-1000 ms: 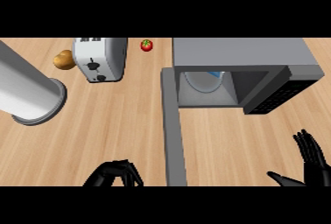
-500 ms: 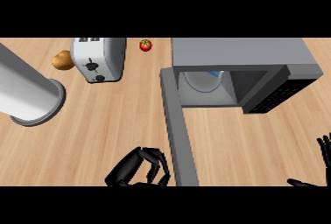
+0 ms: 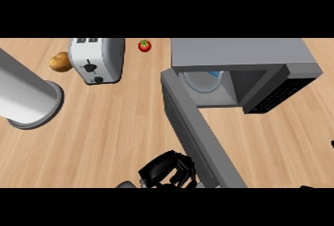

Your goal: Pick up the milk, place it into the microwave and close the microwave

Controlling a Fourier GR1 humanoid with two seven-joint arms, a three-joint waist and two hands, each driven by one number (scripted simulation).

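The left hand (image 3: 166,171) is clenched at the bench's (image 3: 117,128) near edge, touching the open microwave door (image 3: 199,137); right hand mostly out of sight.

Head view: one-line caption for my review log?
Left hand curled beside the open microwave door; milk not clearly visible inside.

A grey microwave (image 3: 238,55) stands on a wooden counter, its dark control panel on the right side of its front. Its door (image 3: 199,132) hangs wide open, swung out on the left side of the microwave and reaching forward from it. Inside the cavity, at the back near the middle, sits a white and light-blue shape, apparently the milk (image 3: 207,79), mostly hidden by the microwave's top.
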